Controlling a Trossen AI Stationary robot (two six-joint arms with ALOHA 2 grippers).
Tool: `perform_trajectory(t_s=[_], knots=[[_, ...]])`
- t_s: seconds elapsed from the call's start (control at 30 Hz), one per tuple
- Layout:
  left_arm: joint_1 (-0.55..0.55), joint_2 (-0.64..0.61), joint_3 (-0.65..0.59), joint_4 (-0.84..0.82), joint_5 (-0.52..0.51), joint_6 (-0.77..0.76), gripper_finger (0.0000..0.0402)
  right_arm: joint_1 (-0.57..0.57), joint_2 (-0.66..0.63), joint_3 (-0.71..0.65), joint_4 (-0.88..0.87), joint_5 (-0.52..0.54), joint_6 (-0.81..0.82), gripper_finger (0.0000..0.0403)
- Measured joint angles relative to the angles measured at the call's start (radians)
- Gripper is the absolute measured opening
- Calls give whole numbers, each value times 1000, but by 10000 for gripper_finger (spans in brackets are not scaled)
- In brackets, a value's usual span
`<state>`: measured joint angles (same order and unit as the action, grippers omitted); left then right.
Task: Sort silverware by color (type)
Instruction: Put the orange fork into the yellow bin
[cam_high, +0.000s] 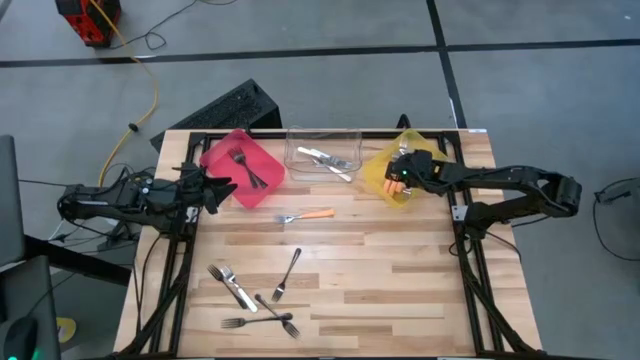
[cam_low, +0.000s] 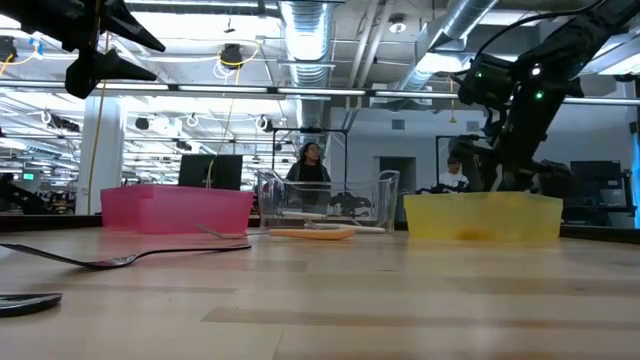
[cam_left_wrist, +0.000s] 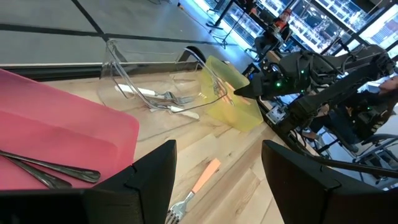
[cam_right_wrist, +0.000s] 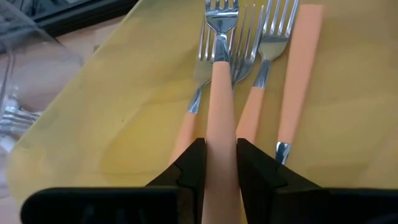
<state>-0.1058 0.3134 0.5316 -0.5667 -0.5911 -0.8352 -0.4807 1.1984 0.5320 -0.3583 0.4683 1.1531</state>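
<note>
My right gripper (cam_right_wrist: 221, 165) is over the yellow bin (cam_high: 385, 180) at the table's far right, shut on an orange-handled fork (cam_right_wrist: 219, 74). Several more orange-handled forks (cam_right_wrist: 292, 68) lie on the bin's floor below it. My left gripper (cam_left_wrist: 217, 171) is open, raised beside the red bin (cam_high: 243, 168), which holds dark forks (cam_left_wrist: 43, 171). The clear bin (cam_high: 322, 155) holds silver forks (cam_left_wrist: 165, 98). One orange-handled fork (cam_high: 305, 215) lies flat on the table between the bins and the middle. Several dark and silver forks (cam_high: 255, 300) lie near the table's near left. My right gripper pinches the fork's orange handle (cam_right_wrist: 221, 134) between its two fingers (cam_right_wrist: 191, 163). The handle runs on ahead of the fingers, with the silver head (cam_right_wrist: 221, 18) farthest out, above the forks lying in the yellow bin. Whether the head rests on them I cannot tell.
The three bins stand in a row along the table's far edge. The middle and near right of the wooden table (cam_high: 400, 290) are bare. A black box-like block lies on the floor beyond the far left corner. People sit in the room behind (cam_low: 310, 165).
</note>
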Motion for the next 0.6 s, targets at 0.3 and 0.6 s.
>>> perform_trajectory(t_s=[0.3, 0.6], knots=[[0, 0, 0, 0, -5, 0, 220, 3, 13, 1, 11, 4, -29, 93], [0, 0, 0, 0, -9, 0, 220, 1, 12, 2, 8, -28, -44, 108]])
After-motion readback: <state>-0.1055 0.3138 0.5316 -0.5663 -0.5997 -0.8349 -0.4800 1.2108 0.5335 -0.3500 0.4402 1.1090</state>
